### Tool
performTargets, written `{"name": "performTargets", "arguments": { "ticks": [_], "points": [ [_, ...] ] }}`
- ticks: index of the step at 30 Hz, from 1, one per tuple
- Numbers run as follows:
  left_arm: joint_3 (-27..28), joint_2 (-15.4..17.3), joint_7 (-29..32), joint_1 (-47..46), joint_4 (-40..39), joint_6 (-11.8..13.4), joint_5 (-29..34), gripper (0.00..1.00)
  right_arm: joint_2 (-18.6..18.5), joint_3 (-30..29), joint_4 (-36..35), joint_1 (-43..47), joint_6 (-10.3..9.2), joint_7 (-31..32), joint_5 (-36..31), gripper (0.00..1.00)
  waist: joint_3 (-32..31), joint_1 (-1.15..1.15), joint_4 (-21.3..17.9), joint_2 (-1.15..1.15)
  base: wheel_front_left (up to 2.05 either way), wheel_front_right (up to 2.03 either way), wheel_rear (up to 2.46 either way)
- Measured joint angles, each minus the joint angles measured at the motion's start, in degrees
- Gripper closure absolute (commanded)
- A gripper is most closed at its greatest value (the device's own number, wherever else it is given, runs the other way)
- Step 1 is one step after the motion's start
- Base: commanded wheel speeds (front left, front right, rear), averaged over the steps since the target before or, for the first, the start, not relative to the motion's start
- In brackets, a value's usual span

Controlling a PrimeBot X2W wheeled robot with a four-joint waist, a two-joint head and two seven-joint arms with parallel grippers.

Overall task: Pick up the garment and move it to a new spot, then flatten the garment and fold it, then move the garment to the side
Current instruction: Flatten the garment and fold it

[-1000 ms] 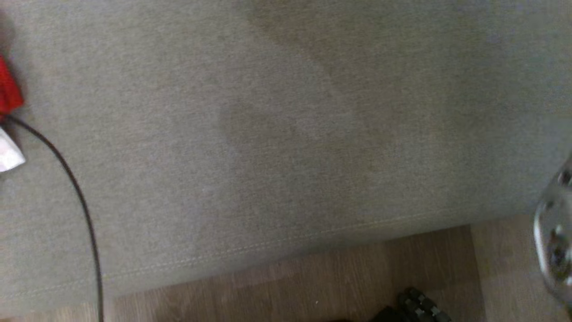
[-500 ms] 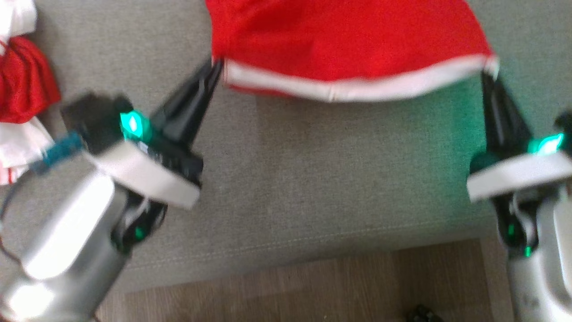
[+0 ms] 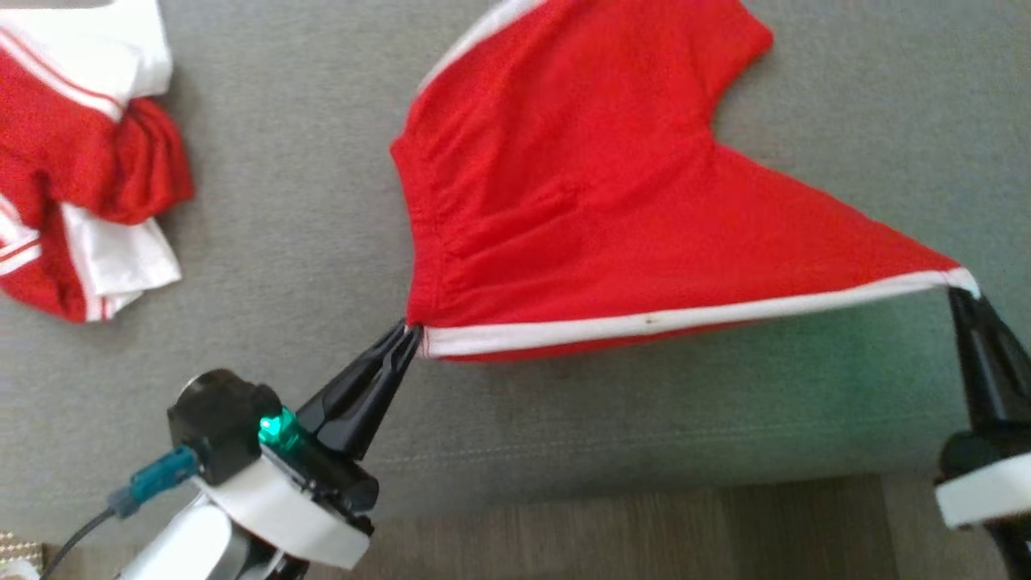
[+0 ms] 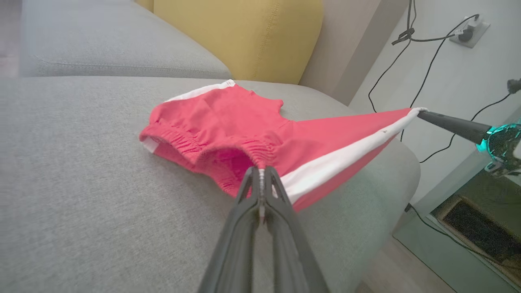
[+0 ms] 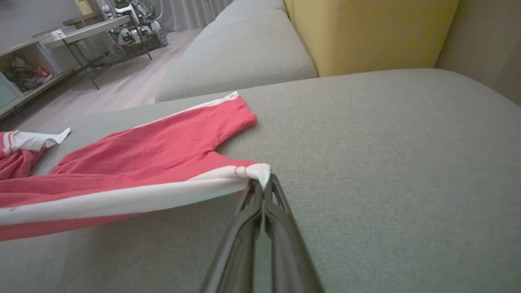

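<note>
The shorts [image 3: 580, 209] are held taut along the white-trimmed edge: the left gripper [image 3: 407, 334] and right gripper [image 3: 962, 294] are each closed on one corner, as half a second ago. The head view is shifted since then; the far part rests on the sofa [image 3: 306, 201]. Flattening is judged under way.

A grey fabric sofa [image 3: 242, 403] has a stitched seam along its front edge, with a second seat section [image 5: 236, 53] beyond. A yellow cushion [image 4: 244, 36] stands at its back. Below lies a wood-grain floor [image 3: 644, 532]. Black cables [image 4: 403, 36] hang from a socket [image 4: 468, 26] on the pale wall [image 4: 456, 101].
</note>
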Motion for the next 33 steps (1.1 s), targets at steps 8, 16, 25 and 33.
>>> {"name": "performTargets", "arguments": {
  "ticks": [8,16,25,33],
  "points": [
    [-3.02,-0.89,0.0,-2.76,-0.98,0.0,-2.2,1.0,1.05,-3.8,-3.76,-2.91,0.0,9.05,-3.33,1.0,0.16,0.0,3.05,0.0,0.0,0.0,0.0],
    [-7.44,-8.15,0.0,-21.12,8.72,0.0,-5.15,1.0,-2.41,-2.49,7.93,-18.98,0.0,13.79,-5.71,1.0,4.03,0.0,6.53,0.0,0.0,0.0,0.0],
    [-7.87,-12.56,0.0,-31.6,17.22,0.0,-11.23,1.0,-9.47,1.24,15.19,-38.15,0.0,18.95,-6.76,1.0,10.03,0.0,9.79,0.0,0.0,0.0,0.0],
    [-6.13,-15.04,0.0,-37.91,22.63,0.01,-14.41,1.0,-12.84,4.67,21.38,-51.5,0.0,23.51,-9.36,1.0,14.33,0.02,12.04,-0.01,0.0,0.0,0.0]
  ]
}}
